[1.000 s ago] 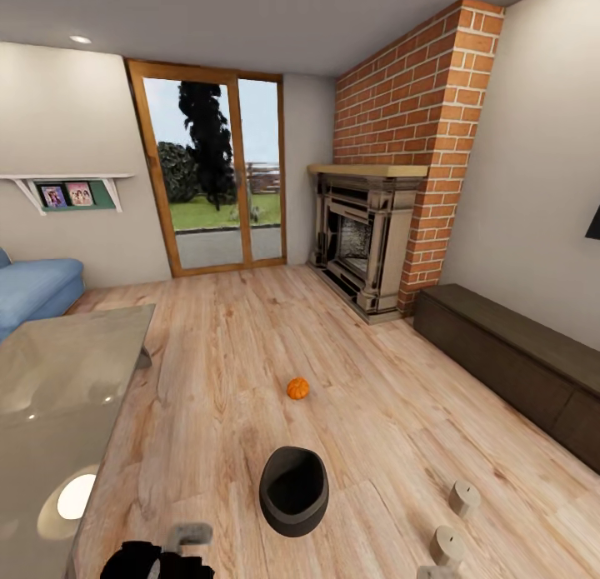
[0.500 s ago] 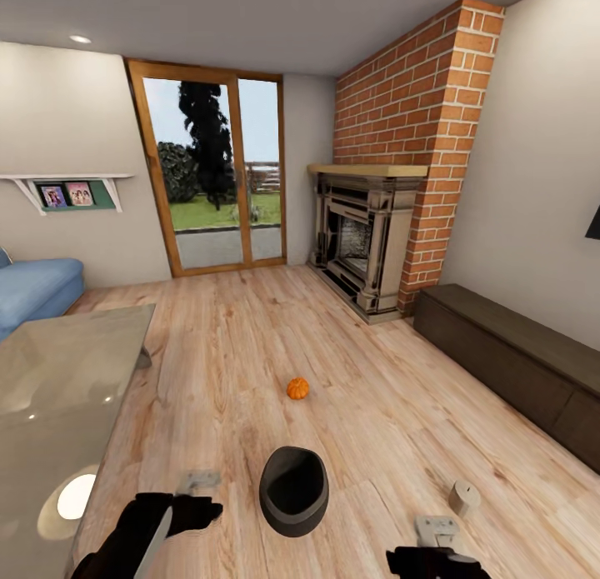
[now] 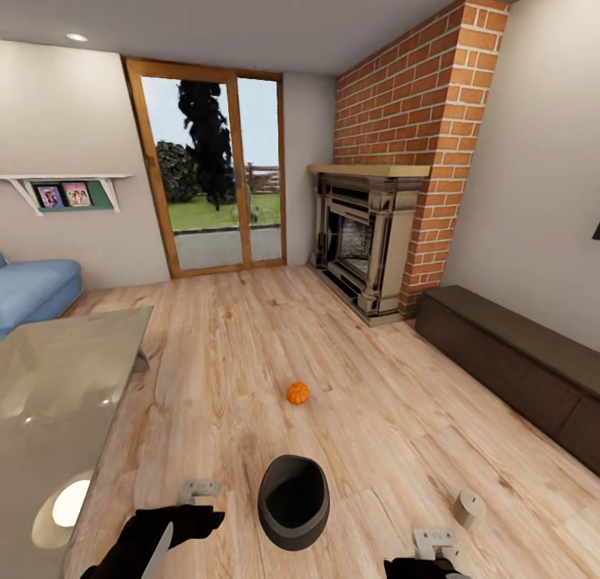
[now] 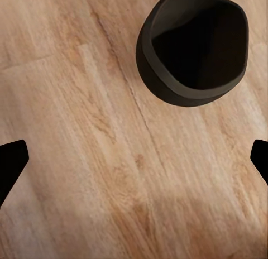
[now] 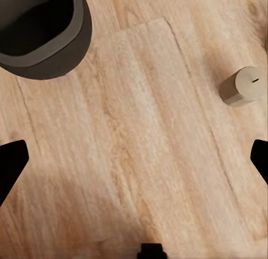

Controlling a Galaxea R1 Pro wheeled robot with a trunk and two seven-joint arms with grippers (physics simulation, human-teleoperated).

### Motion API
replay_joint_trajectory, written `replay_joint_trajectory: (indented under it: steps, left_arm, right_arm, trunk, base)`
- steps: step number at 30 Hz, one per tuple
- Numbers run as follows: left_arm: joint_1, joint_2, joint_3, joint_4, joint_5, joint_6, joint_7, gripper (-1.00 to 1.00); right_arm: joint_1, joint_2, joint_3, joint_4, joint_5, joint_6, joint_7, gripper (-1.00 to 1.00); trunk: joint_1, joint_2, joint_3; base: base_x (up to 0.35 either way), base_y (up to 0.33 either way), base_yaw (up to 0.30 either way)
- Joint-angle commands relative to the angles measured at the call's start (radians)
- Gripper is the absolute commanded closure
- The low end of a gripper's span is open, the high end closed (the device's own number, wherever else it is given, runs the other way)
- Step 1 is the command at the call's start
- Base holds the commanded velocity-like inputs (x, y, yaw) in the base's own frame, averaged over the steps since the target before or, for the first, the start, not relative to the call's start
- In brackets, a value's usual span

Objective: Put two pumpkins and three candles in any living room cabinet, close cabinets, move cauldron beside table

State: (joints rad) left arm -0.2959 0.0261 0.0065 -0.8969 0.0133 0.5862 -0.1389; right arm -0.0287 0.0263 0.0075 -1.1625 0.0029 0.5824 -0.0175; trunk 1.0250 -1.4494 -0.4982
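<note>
You are hovering both arms over the floor with nothing held: the left gripper (image 4: 134, 158) and right gripper (image 5: 134, 158) are spread wide apart. The cauldron (image 3: 293, 501) is sitting between them (empty, it seems). Probably a pickup comes next: the candle (image 3: 469, 508) lies nearest your right, the pumpkin (image 3: 297, 393) farther ahead, the cabinet (image 3: 517, 366) shut along the right wall.

No readable text, label or number anywhere.

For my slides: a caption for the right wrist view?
Open right pincer above wood floor, black cauldron and one candle nearby.
</note>
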Motion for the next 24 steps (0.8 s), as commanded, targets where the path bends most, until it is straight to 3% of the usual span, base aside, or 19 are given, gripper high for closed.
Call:
replay_joint_trajectory:
  steps: [1,17,24]
  left_arm:
    - [0.0,0.0,0.0,0.005,0.001,0.0,-0.003,-1.0]
    - [0.0,-0.003,-0.001,0.065,-0.001,-0.014,-0.001,-1.0]
    - [0.0,-0.003,0.001,0.065,-0.001,-0.014,-0.001,-1.0]
  right_arm:
    - [0.0,0.0,0.0,0.006,0.0,0.004,-0.001,-1.0]
    - [0.0,0.006,0.001,0.026,-0.007,-0.016,0.006,-1.0]
    - [-0.001,0.008,0.002,0.045,-0.008,-0.016,0.007,-1.0]
  trunk:
    - [0.0,-0.001,-0.001]
    - [0.0,-0.001,-0.001]
    - [0.0,-0.001,-0.001]
  base:
    - [0.025,0.0,0.0]
    - [0.259,0.0,0.0]
    - [0.069,0.0,0.0]
